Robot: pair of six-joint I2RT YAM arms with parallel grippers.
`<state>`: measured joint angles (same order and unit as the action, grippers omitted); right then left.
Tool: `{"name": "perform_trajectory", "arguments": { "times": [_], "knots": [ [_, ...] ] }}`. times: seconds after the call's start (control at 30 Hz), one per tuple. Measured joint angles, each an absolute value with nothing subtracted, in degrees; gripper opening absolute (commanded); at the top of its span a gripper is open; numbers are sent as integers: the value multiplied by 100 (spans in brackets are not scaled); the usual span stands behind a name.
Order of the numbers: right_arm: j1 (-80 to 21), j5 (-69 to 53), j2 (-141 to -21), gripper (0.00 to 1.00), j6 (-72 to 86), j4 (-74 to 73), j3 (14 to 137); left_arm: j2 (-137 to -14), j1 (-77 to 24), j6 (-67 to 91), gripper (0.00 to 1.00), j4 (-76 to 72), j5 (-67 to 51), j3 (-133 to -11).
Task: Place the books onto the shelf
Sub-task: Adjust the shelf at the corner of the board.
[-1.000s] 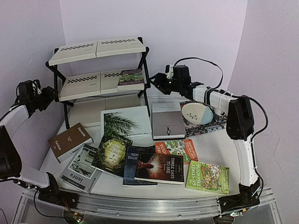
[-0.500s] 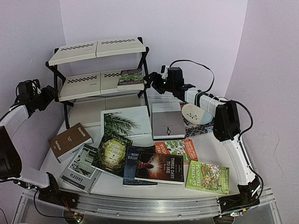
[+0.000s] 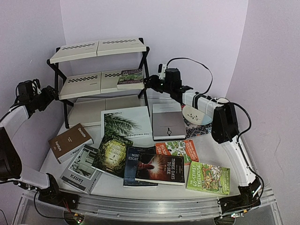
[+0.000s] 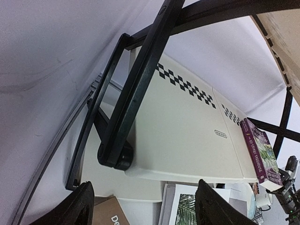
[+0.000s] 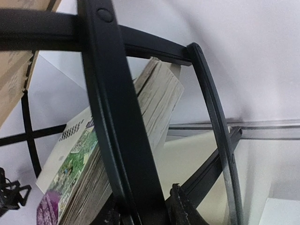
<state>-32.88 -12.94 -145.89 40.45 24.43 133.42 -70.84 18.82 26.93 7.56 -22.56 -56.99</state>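
Observation:
The shelf (image 3: 98,47) stands at the back left, black-framed with cream tiers. One purple and green book (image 3: 130,77) lies on its middle tier, also seen in the left wrist view (image 4: 260,152) and close up in the right wrist view (image 5: 93,154). Several other books lie flat on the table: palm-leaf (image 3: 124,123), grey (image 3: 168,121), brown (image 3: 70,142), orange (image 3: 177,149), green (image 3: 208,177). My right gripper (image 3: 151,84) is at the shelf's right end; its jaws sit tight on either side of a black frame bar (image 5: 112,117). My left gripper (image 3: 48,97) hangs open and empty by the shelf's left end (image 4: 187,131).
A white bowl (image 3: 197,114) sits on a patterned placemat (image 3: 208,125) just right of the grey book, under my right arm. Dark novels (image 3: 157,168) overlap near the table's front. Lilac walls close in on the left, back and right.
My right arm has edged slightly left at the shelf's right end, and its jaws have narrowed around the frame bar. The left arm has stayed put.

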Motion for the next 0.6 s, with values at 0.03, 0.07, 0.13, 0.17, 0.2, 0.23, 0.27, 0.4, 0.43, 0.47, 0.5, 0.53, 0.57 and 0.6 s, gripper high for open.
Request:
{"name": "perform_trajectory", "arguments": {
  "times": [0.03, 0.07, 0.13, 0.17, 0.2, 0.23, 0.27, 0.4, 0.43, 0.47, 0.5, 0.53, 0.57, 0.6],
  "knots": [
    [-3301, -1256, -14555, 15, 3873, 2506, 13263, -7072, 1882, 2684, 75, 757, -2249, -5699],
    [-3325, -1198, -14505, 11, 3820, 2551, 13165, -7054, 1883, 2680, 75, 757, -2246, -5699],
    [-3373, -1073, -14350, 6, 3725, 2608, 12931, -7016, 1881, 2674, 75, 757, -2239, -5699],
    [-3394, -1040, -14261, 5, 3674, 2605, 12812, -6997, 1883, 2670, 75, 755, -2237, -5699],
    [-3416, -1015, -14180, 4, 3616, 2583, 12710, -6978, 1883, 2661, 75, 755, -2236, -5699],
    [-3442, -984, -14092, 4, 3554, 2561, 12586, -6962, 1883, 2655, 75, 755, -2233, -5699],
    [-3468, -935, -14004, 3, 3490, 2547, 12473, -6947, 1881, 2653, 75, 757, -2233, -5699],
    [-3538, -828, -13597, 4, 3297, 2487, 11939, -6900, 1881, 2641, 75, 756, -2232, -5699],
    [-3555, -814, -13497, 4, 3268, 2485, 11794, -6886, 1883, 2640, 75, 755, -2233, -5699],
    [-3570, -808, -13390, 4, 3246, 2486, 11642, -6871, 1883, 2639, 75, 756, -2231, -5699],
    [-3585, -805, -13275, 4, 3219, 2471, 11493, -6855, 1883, 2639, 75, 757, -2231, -5699],
    [-3600, -804, -13175, 4, 3196, 2457, 11364, -6833, 1883, 2639, 75, 757, -2231, -5699],
    [-3614, -801, -13086, 4, 3177, 2453, 11243, -6811, 1883, 2639, 75, 757, -2231, -5699],
    [-3625, -803, -13034, 4, 3171, 2431, 11179, -6785, 1883, 2638, 75, 757, -2231, -5699]
  ]
}}
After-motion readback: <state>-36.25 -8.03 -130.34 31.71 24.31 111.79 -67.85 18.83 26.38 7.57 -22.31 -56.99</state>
